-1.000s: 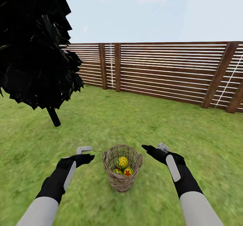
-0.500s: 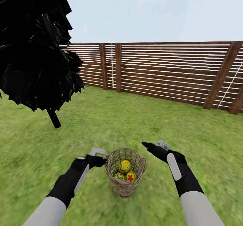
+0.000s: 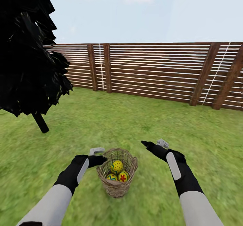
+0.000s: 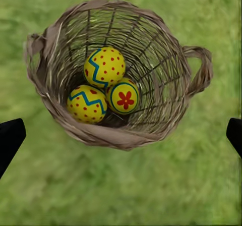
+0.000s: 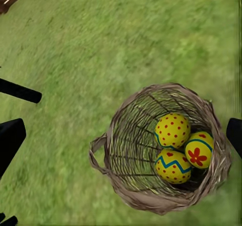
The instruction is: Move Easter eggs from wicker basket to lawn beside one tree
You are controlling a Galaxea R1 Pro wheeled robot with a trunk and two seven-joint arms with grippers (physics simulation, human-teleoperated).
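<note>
Open-weave brown wicker basket [image 3: 117, 177], round and deep with two loop handles, stands on the lawn [image 3: 135, 118] between the pincers. Three yellow Easter eggs [image 4: 103, 87] lie inside, partly hiding each other. Left pincer [image 3: 98, 155] wide open, empty, at the rim; right pincer [image 3: 153, 144] open, empty, apart. Slatted wooden fence [image 3: 152, 71] and a black-foliaged tree [image 3: 27, 51] stand beyond.

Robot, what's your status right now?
Both grippers, left and right, open, empty. Three Easter eggs in wicker basket. Nothing blocking.
</note>
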